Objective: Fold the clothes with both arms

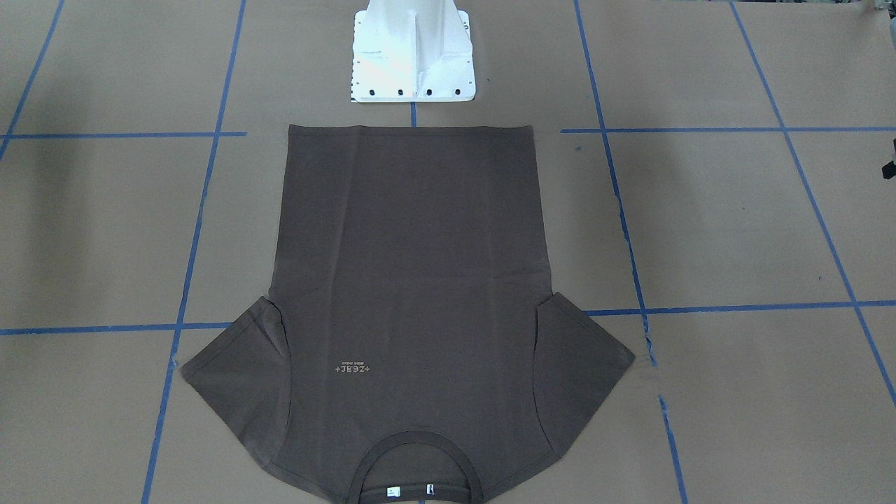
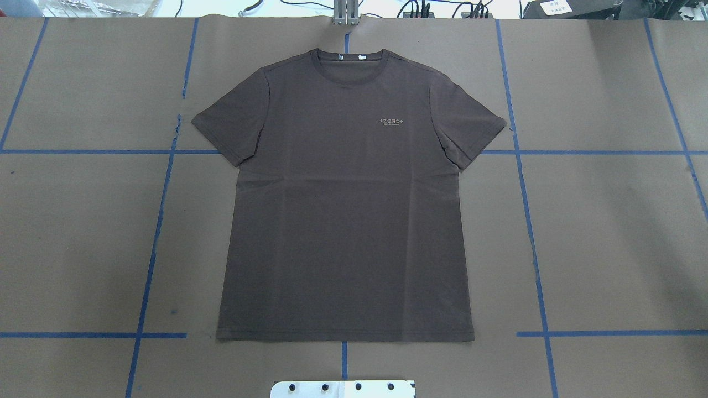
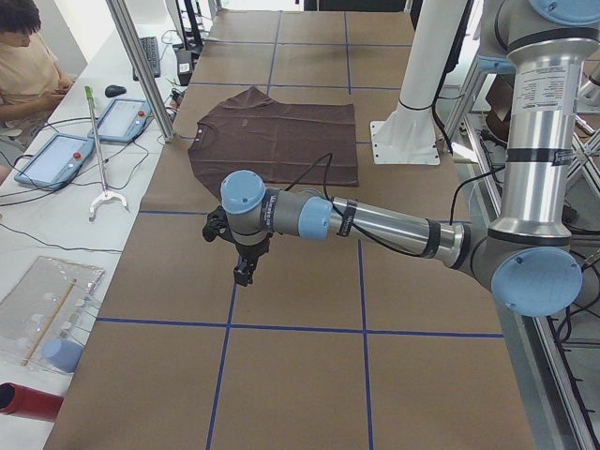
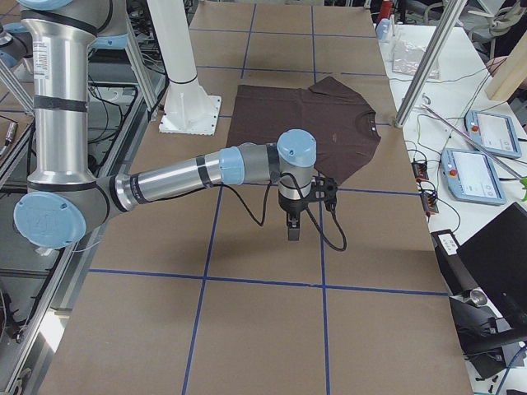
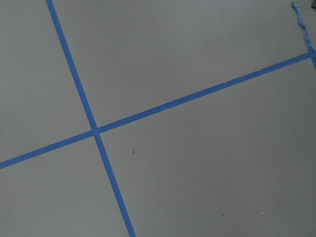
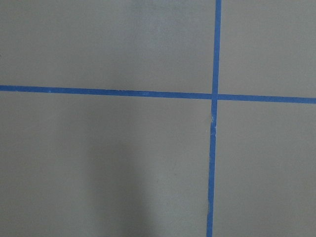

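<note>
The dark brown T-shirt (image 2: 343, 221) lies flat and spread out, face up, on the brown table, its collar away from the robot and its hem near the pedestal. It also shows in the front-facing view (image 1: 413, 280) and both side views (image 3: 277, 141) (image 4: 305, 123). My left gripper (image 3: 244, 274) hangs pointing down over bare table, well off the shirt's side. My right gripper (image 4: 293, 230) hangs the same way off the other side. I cannot tell whether either is open or shut. Both wrist views show only table and blue tape.
The white bolted pedestal (image 1: 413, 56) stands just behind the shirt's hem. Blue tape lines (image 2: 525, 193) grid the table. Metal posts (image 3: 141, 66) (image 4: 424, 74) stand at the far edge. An operator (image 3: 23, 66) sits by tablets (image 3: 122, 117) beyond it.
</note>
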Controlling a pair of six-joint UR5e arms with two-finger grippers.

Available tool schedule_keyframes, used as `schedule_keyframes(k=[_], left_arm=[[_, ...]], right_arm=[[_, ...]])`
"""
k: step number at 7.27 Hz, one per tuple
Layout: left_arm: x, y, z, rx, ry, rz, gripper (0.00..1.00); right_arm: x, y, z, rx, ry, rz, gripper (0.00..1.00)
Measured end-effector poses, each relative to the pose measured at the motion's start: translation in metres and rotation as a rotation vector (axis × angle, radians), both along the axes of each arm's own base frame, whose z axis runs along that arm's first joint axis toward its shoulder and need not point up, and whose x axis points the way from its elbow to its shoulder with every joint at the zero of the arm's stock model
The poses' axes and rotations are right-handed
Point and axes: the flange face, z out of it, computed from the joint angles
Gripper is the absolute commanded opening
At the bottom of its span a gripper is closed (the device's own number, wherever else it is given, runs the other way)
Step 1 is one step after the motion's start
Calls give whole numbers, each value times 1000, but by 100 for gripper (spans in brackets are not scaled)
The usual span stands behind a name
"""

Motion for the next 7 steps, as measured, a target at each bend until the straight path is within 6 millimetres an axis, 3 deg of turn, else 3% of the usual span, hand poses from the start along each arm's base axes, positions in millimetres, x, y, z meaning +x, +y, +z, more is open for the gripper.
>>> schedule_keyframes(k=[4,6,7], left_arm=[[-1,-3,-17,47,-5,0,100],[-1,-9,-22,-40,6,-96,100],[0,-10,-24,-63,16,-135,100]], right_arm=[[-9,-2,5,-15,-36,-17,100],[-32,-7,-11,40,-73,-60,100],[-55,-13,-22,83,-102,-80,100]])
